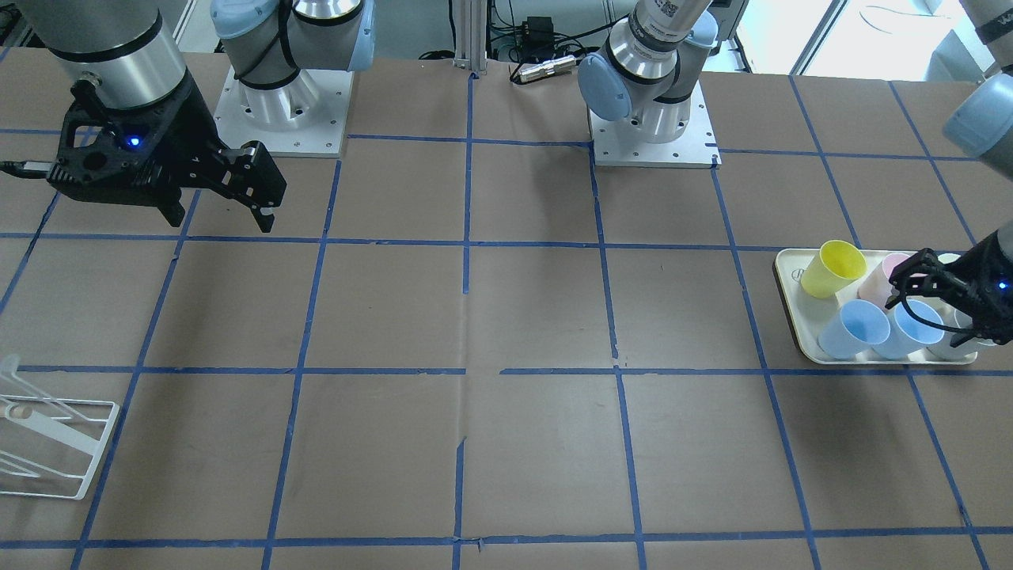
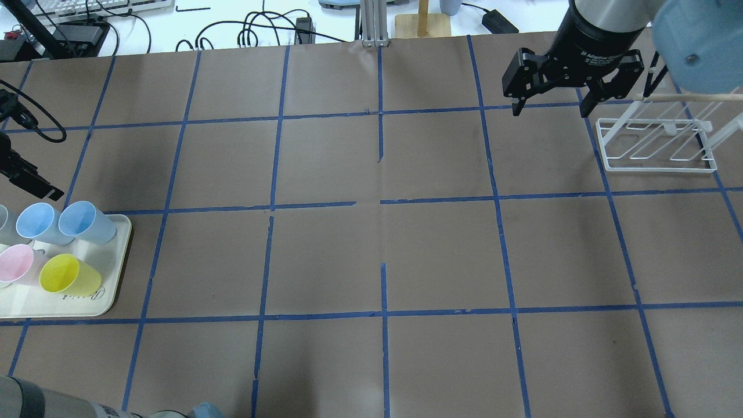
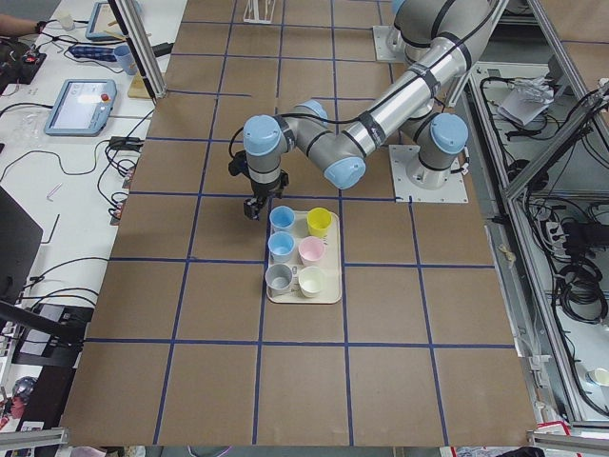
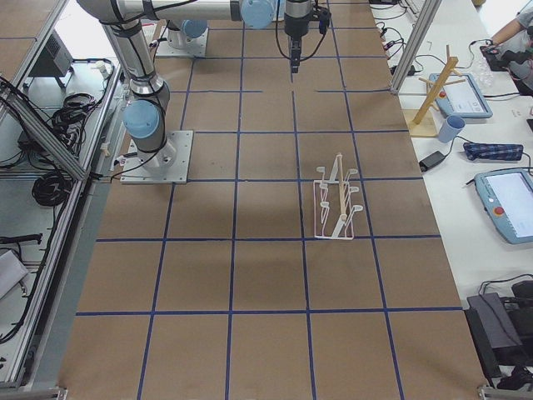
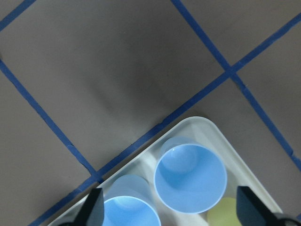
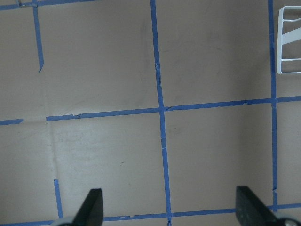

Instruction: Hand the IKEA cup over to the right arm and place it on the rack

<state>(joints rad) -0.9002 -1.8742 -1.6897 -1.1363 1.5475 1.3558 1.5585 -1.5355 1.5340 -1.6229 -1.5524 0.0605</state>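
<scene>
Two pale light-blue IKEA cups stand side by side on a cream tray [image 1: 791, 328], one [image 1: 855, 328] at the tray's corner and the other [image 1: 910, 331] beside it. They also show in the overhead view [image 2: 87, 223] and the left wrist view [image 5: 190, 179]. My left gripper [image 1: 898, 289] hovers open above these cups and holds nothing; its fingers [image 5: 94, 209] frame them from above. My right gripper [image 2: 548, 110] is open and empty, high above the table near the white wire rack [image 2: 659, 145]. The rack stands empty.
The tray [image 2: 75, 307] also holds a yellow cup [image 2: 68, 274], a pink cup [image 2: 17, 264], a grey cup [image 3: 278, 277] and a whitish cup. Brown table covering with a blue tape grid lies between tray and rack. The arm bases [image 1: 653, 134] stand at the robot's side.
</scene>
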